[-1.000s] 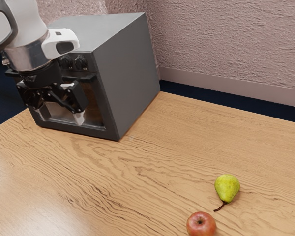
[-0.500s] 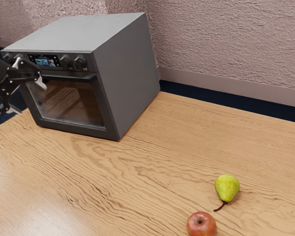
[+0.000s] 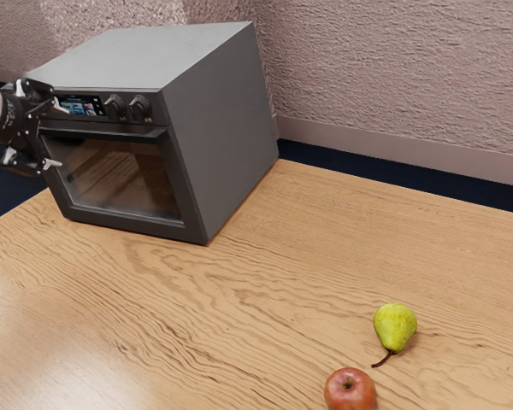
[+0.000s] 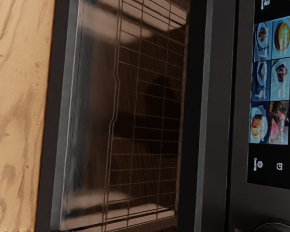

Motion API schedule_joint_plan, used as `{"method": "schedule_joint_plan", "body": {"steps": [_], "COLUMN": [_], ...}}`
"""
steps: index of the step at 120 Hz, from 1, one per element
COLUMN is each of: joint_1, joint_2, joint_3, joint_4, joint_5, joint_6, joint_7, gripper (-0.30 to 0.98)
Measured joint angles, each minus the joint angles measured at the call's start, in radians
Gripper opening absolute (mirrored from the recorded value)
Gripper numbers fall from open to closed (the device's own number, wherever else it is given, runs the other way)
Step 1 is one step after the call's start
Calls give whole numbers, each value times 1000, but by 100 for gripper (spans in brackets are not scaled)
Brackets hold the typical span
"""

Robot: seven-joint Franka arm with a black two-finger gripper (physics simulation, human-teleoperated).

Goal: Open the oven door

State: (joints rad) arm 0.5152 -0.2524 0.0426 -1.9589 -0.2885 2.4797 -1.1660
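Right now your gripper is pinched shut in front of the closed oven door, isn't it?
Not quite: my gripper is open. The exterior view shows its two fingers standing apart. It is in front of the oven door, and that door is closed.

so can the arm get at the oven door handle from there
Probably yes: my gripper is open, its fingers pointing toward the oven's front, and I see nothing between it and the oven door handle. The pear and apple lie well clear.
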Motion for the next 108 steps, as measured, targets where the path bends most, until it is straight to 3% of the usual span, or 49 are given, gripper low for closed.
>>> {"method": "schedule_joint_plan", "body": {"steps": [47,108], "joint_1": [-5,6], "joint_2": [129,212], "joint_3": [-6,-6], "joint_4": [85,126], "joint_5": [0,22], "joint_6": [74,98], "joint_7": [-214,-339], "gripper": [68,68]}}
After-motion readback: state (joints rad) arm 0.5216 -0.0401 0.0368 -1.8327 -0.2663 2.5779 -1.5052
